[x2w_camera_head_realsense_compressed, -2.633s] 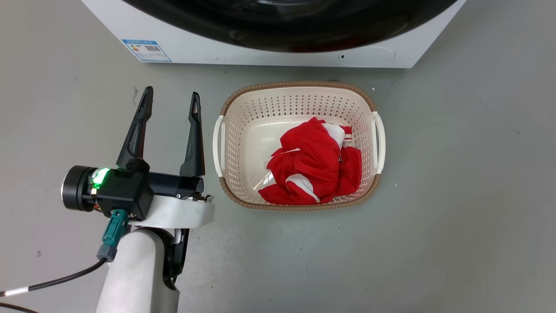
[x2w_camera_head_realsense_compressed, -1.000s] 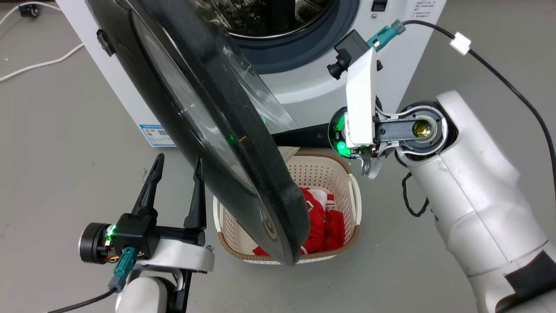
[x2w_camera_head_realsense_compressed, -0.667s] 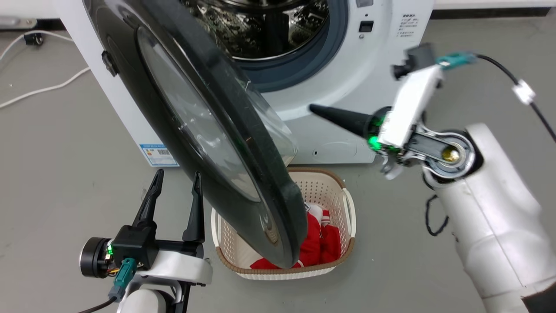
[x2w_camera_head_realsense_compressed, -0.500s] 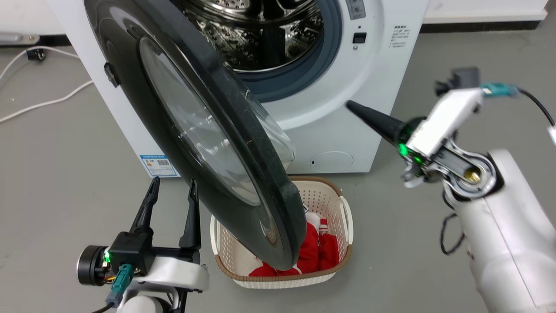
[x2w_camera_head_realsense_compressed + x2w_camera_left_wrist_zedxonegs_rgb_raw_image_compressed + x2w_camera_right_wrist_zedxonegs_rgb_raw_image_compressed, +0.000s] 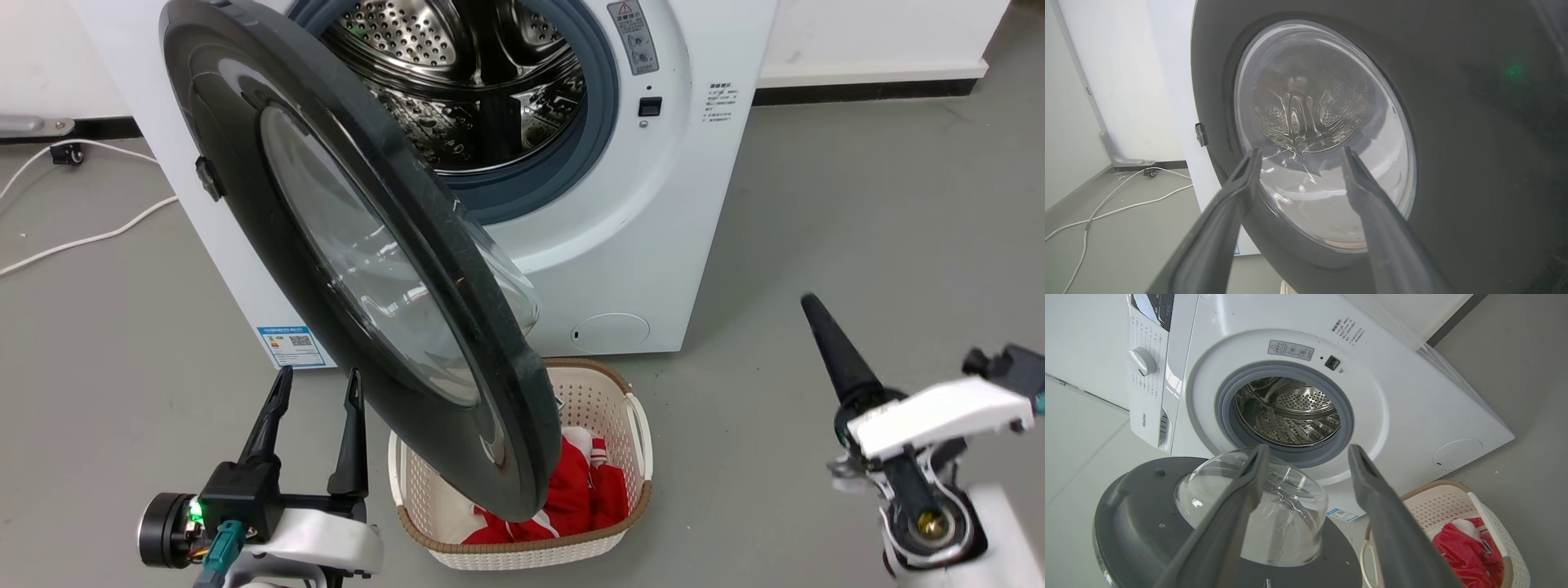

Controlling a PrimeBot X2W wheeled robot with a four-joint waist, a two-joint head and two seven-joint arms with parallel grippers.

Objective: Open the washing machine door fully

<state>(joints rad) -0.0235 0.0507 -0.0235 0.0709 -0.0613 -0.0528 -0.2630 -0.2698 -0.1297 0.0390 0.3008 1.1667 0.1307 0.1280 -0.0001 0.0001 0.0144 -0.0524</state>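
Observation:
The washing machine door (image 5: pixel 237 155), a wide black disc with a clear glass bowl (image 5: pixel 1290 516), stands swung out to the left, away from the steel drum (image 5: pixel 457 73). Its lower edge hangs over the basket. My left gripper (image 5: pixel 317 384) is open at the lower left, just outside the door's front face (image 5: pixel 1453 122), touching nothing. My right gripper (image 5: pixel 810 306) is at the lower right, well clear of the door. In the right wrist view, that gripper (image 5: pixel 1308 451) is open and empty, facing the door's inner side (image 5: pixel 1135 506).
The white washing machine (image 5: pixel 637 245) has a small round flap (image 5: pixel 610 332) low on its front. A cream laundry basket (image 5: pixel 638 425) with red clothes (image 5: pixel 580 498) sits on the floor before it. White cables (image 5: pixel 82 241) lie at the left.
The head view has lifted from the floor to the machine front. The door, shut at first, now stands open. My right gripper has drawn back from behind the door to the lower right.

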